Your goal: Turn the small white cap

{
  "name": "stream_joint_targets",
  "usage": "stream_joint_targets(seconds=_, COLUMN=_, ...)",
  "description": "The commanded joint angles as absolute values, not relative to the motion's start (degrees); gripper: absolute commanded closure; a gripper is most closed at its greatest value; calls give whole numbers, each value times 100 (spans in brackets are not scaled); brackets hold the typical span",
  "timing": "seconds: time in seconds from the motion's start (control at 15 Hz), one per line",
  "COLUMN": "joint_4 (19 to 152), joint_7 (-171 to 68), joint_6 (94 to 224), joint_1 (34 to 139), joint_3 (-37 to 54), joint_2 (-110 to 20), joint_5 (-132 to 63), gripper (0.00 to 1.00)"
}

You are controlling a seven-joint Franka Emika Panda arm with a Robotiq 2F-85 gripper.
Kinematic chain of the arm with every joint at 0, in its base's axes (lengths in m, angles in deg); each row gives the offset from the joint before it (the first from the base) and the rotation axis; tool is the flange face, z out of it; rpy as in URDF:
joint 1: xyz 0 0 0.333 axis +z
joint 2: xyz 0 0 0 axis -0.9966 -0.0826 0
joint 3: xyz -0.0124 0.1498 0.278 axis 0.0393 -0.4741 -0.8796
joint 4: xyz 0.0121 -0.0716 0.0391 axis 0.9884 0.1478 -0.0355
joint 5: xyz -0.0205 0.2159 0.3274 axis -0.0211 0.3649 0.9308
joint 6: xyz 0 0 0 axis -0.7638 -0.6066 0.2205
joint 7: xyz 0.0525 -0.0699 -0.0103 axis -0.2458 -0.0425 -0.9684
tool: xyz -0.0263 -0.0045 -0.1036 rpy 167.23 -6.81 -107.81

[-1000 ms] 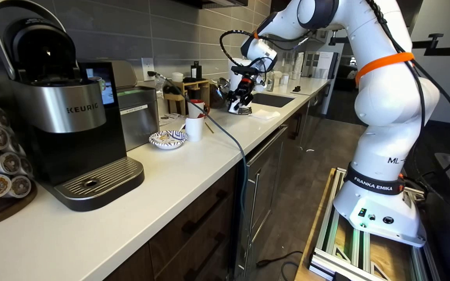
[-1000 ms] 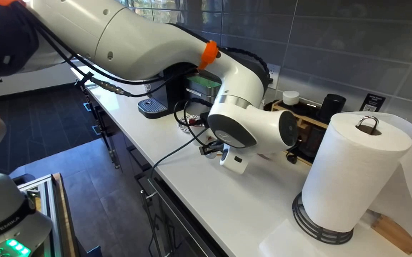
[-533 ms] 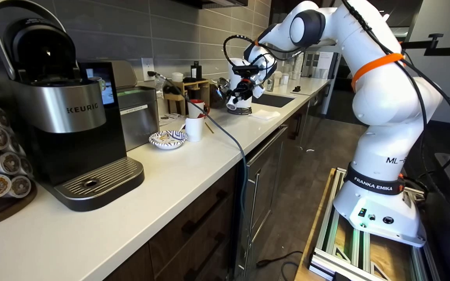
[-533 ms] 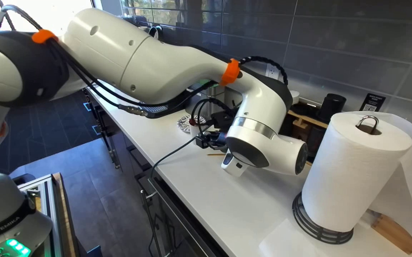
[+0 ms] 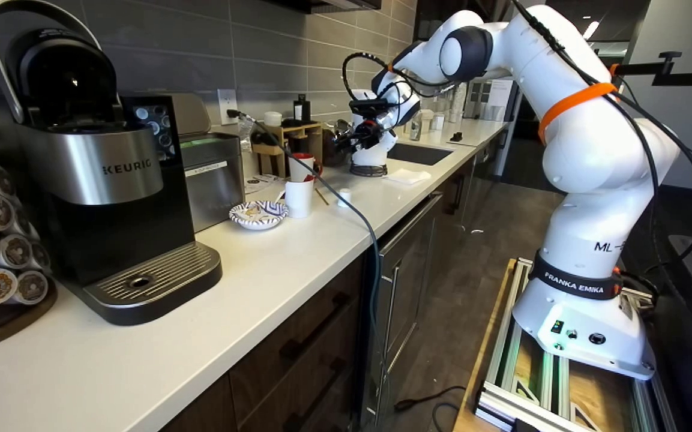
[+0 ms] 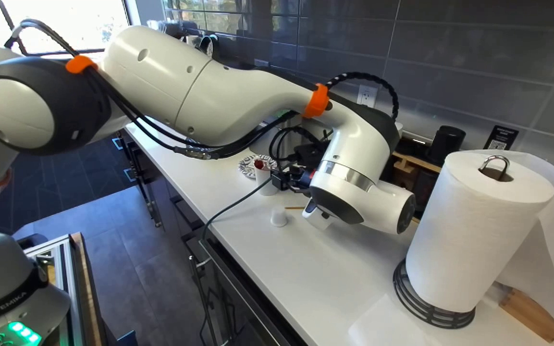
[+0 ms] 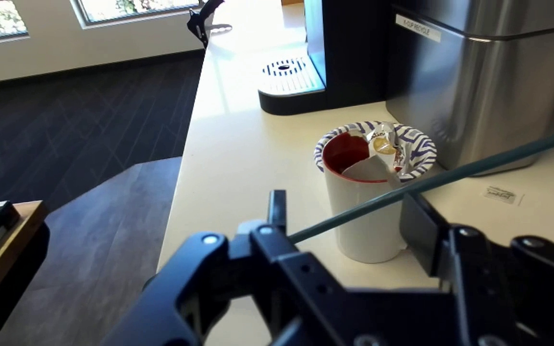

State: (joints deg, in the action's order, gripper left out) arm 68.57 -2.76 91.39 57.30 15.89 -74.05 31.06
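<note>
The small white cap [image 5: 344,197] stands on the counter in both exterior views, in front of and below my gripper, touching nothing but the counter; it also shows below the gripper here [image 6: 278,217]. Which way up it stands I cannot tell. My gripper [image 7: 349,221] has its two fingers wide apart with nothing between their pads. In an exterior view the gripper [image 5: 349,141] hangs well above the counter. In the wrist view the cap is mostly hidden; a pale rounded patch behind the left finger may be part of it.
A teal cable [image 7: 353,209] runs across the fingers' space, before a white mug [image 7: 368,226] with red inside. A patterned bowl [image 5: 258,215], coffee machine [image 5: 129,240], steel bin [image 5: 213,180], wooden shelf [image 5: 309,144] and paper towel roll [image 6: 478,235] stand around.
The cap was at the gripper's fingers half a second ago and now stands on the counter, let go. The gripper has risen and tilted more level, facing the mug.
</note>
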Motion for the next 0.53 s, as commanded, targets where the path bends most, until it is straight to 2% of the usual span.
stream_joint_targets(seconds=0.0, joint_4=6711, joint_7=-249, joint_6=9314, joint_1=5769, joint_3=1695, joint_2=-7459, joint_5=3320, gripper=3)
stream_joint_targets(seconds=0.07, joint_4=6719, joint_7=-289, joint_6=9376, joint_1=5778, joint_3=1714, joint_2=-7435, joint_5=3324, gripper=0)
stream_joint_targets(seconds=0.47, joint_4=6835, joint_7=-992, joint_6=10087, joint_1=6057, joint_3=1959, joint_2=-7254, joint_5=2621, gripper=0)
